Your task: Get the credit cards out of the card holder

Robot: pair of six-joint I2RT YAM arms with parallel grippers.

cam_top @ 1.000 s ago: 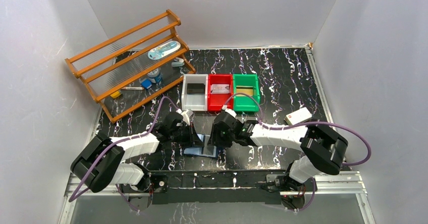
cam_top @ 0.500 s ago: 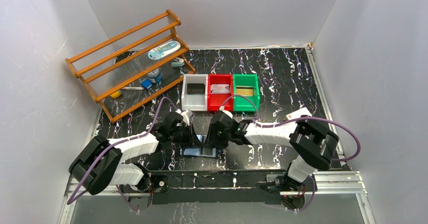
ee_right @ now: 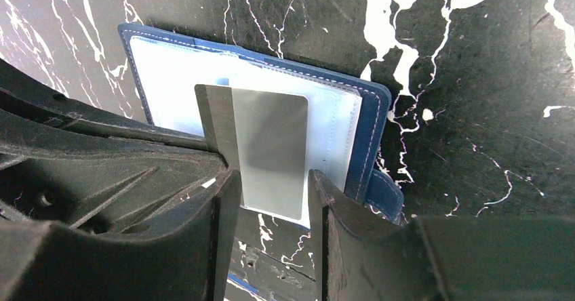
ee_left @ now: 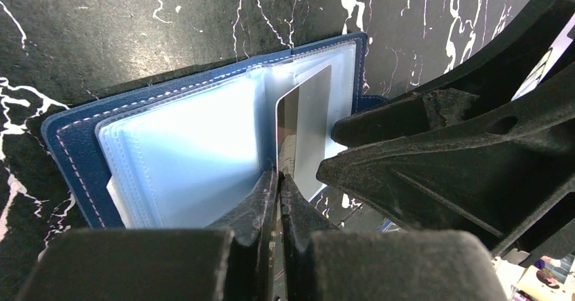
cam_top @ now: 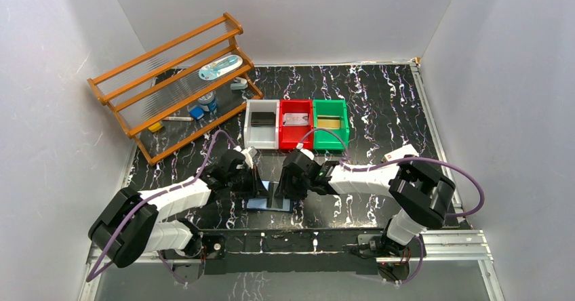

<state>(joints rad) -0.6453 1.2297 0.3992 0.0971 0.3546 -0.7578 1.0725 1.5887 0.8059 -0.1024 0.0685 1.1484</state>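
Holder (ee_left: pixel 169 152) lies open at table's (cam_top: pixel 380 97) near edge btwn both arms, R gripper (ee_right: pixel 272 177) half-wide w/ jaws beside silver card (ee_right: pixel 271 138), L gripper (ee_left: pixel 278 179) pinched tight on that card's thin upright edge.

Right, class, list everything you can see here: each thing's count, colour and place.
dark navy bifold card holder: one, light blue inside, open, front centre
silvery-grey plastic card: one, upright over the holder
white plastic bin, red plastic bin, green plastic bin: one each, side by side, mid-table
black card, silvery card, gold card: one each, in those bins in that order
white block with a red mark: one, right side, partly hidden
orange-brown wooden rack: one, far left, holding a blue-and-white oblong item and small bits
black white-veined table top: one, under everything
left end effector: one, black, shut on that upright card's edge
right end effector: one, black, part open beside that card
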